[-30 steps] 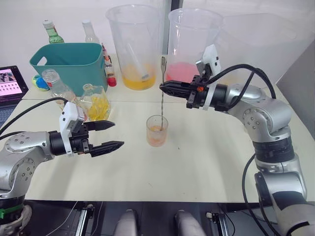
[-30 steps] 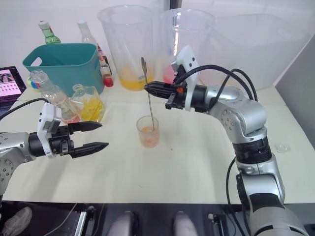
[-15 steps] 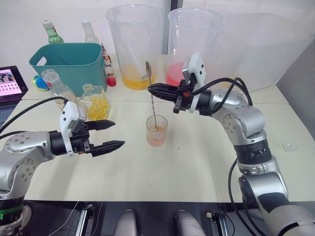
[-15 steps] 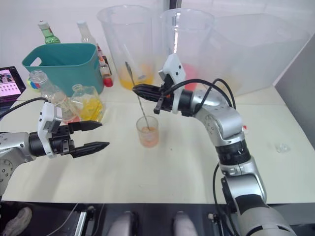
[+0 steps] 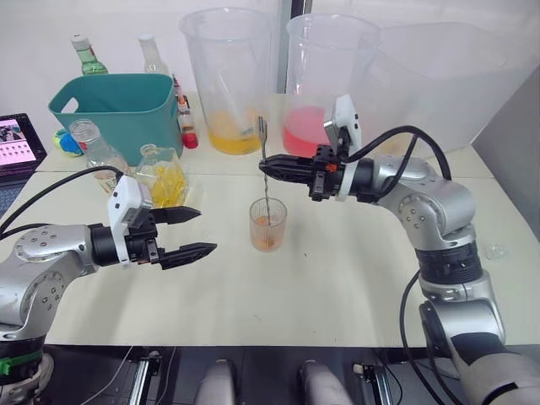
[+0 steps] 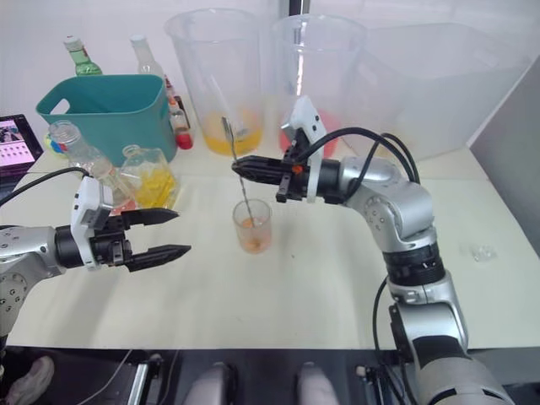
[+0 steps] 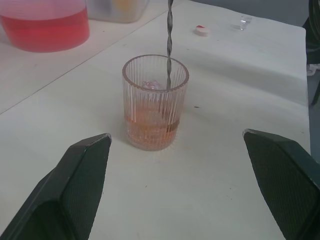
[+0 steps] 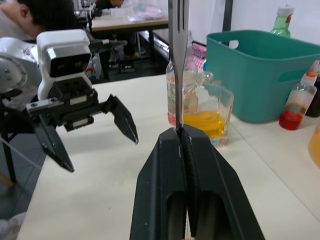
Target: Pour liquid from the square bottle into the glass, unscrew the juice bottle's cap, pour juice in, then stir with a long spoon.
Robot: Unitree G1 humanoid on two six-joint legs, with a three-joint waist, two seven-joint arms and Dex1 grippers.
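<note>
Here the right tool pinches the long spoon above the glass.

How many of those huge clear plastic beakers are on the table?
2, both at the table's back: one with yellow liquid beside the teal bin, one with pink liquid to its right.

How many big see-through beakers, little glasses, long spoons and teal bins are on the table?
big clear beakers: 2
small glass: 1
long spoon: 1
teal bin: 1
Total: 5
</note>
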